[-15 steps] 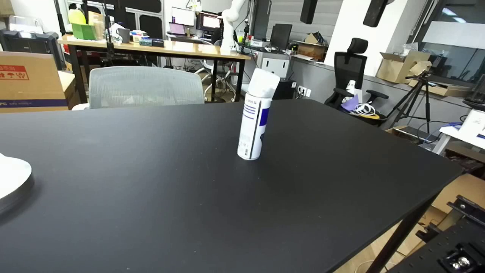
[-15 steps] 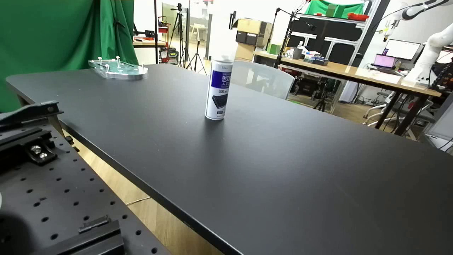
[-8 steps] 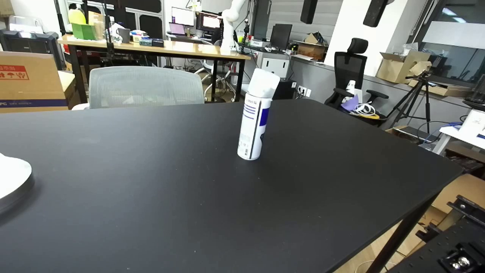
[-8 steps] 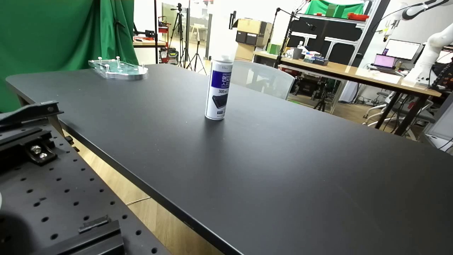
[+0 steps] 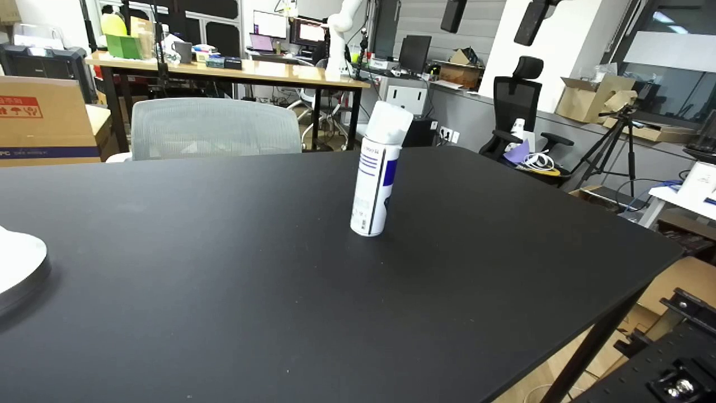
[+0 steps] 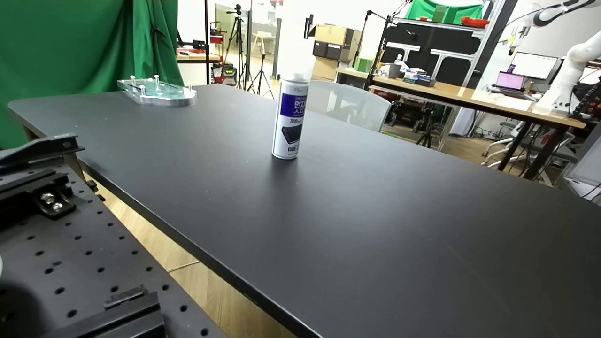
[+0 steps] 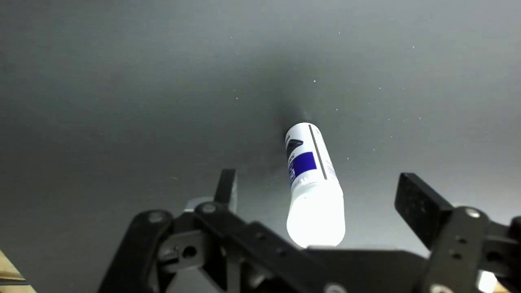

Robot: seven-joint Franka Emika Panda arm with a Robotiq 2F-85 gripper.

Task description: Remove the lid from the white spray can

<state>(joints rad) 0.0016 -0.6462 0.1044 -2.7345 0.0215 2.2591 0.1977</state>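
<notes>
The white spray can (image 5: 370, 187) stands upright on the black table, with a blue-purple label patch. It also shows in an exterior view (image 6: 288, 122) and the wrist view (image 7: 311, 162). The translucent whitish lid (image 5: 390, 123) sits on its top; it also shows in an exterior view (image 6: 296, 68), washed out against the bright background, and in the wrist view (image 7: 317, 215), overexposed. My gripper (image 5: 488, 38) is open and empty, its two black fingers above the can and to its right. In the wrist view, the lid appears between the spread fingers (image 7: 321, 195), touching neither; its near end is hidden by the gripper.
The black table (image 5: 224, 291) bears a white round-edged object (image 5: 19, 260) at the left. A clear plate with white pegs (image 6: 157, 91) lies at the far table end. A grey mesh chair (image 5: 215, 129) stands behind the table. A black perforated mounting board (image 6: 117, 263) adjoins the table.
In an exterior view, the gripper's fingers have shifted slightly left, the right one more and a little lower, so they look closer together. The can and lid have not moved.
</notes>
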